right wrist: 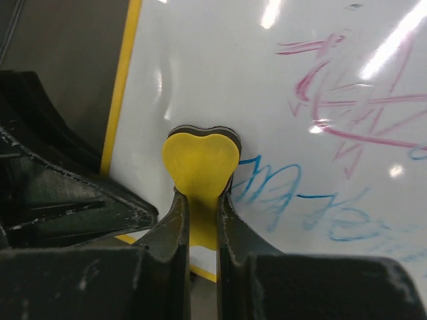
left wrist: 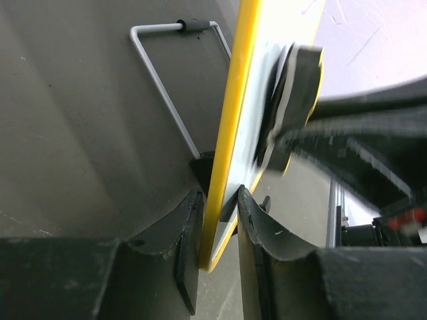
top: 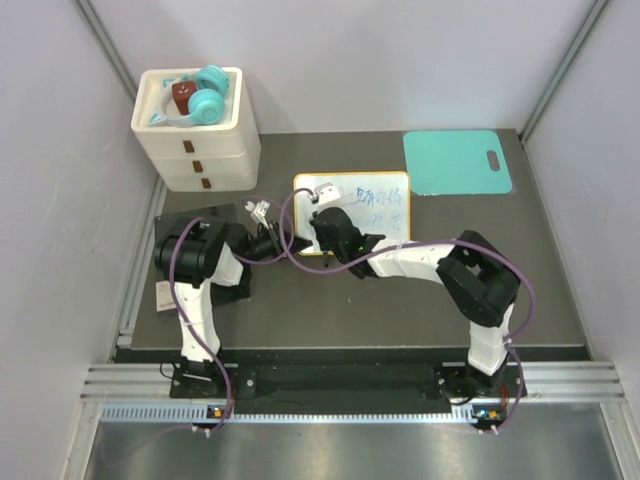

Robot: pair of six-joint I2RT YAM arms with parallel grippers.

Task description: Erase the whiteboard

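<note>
Against the whiteboard, the right gripper pinched a heart-shaped eraser and the left gripper clamped the frame; mid-wipe, the next stroke likely had to cross the scribbles.

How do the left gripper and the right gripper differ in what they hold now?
The left gripper clamps the whiteboard by its yellow frame; the right gripper holds a yellow heart-shaped eraser. The left steadies the board; the right presses the eraser onto its white surface. Both are shut.
</note>
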